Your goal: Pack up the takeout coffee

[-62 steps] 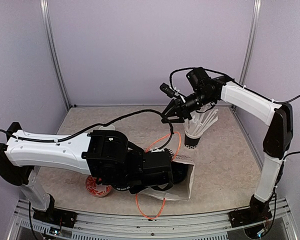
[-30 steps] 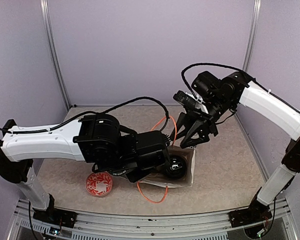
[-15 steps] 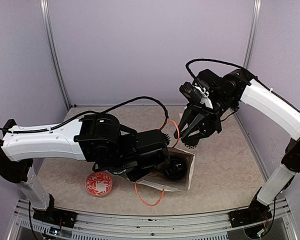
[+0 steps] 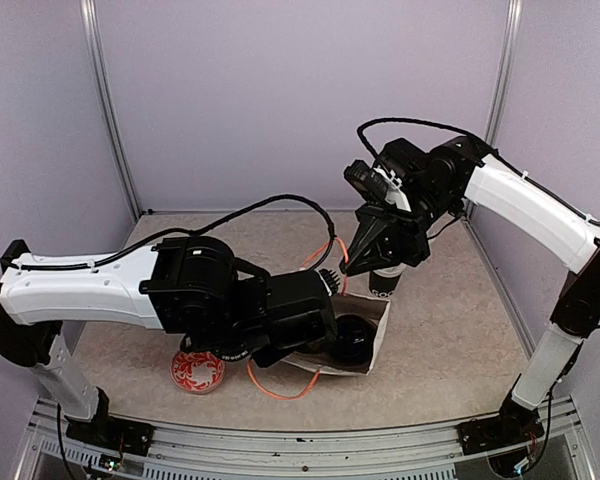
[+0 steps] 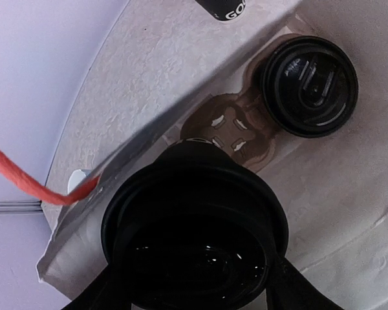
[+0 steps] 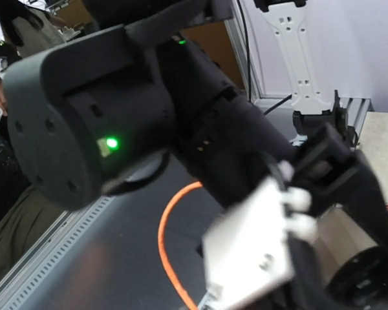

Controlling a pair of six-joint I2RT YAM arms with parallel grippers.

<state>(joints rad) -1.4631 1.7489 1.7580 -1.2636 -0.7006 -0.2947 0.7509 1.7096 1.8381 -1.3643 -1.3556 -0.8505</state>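
The takeout coffee (image 5: 194,226), a black cup with a round black lid, is held between my left gripper's (image 5: 194,287) fingers in the mouth of a white paper bag (image 5: 349,194). In the top view the cup is hidden by the left gripper. A second black lid (image 5: 308,86) sits deeper in the bag on a brown card insert (image 5: 229,126). My right gripper (image 4: 363,262) hangs over the bag's far edge, by an orange handle (image 4: 330,255). Its wrist view is blurred and the jaws do not show clearly.
A black cup with white lettering (image 4: 384,286) stands just behind the bag, mostly hidden by the right gripper; its base shows in the left wrist view (image 5: 227,9). A red patterned dish (image 4: 197,371) lies under the left arm. An orange handle loop (image 4: 280,385) trails in front.
My right gripper has swung from the straw cup up and across to the bag's far edge. The left gripper stays at the bag with the cup; the bag and handles have shifted slightly left.
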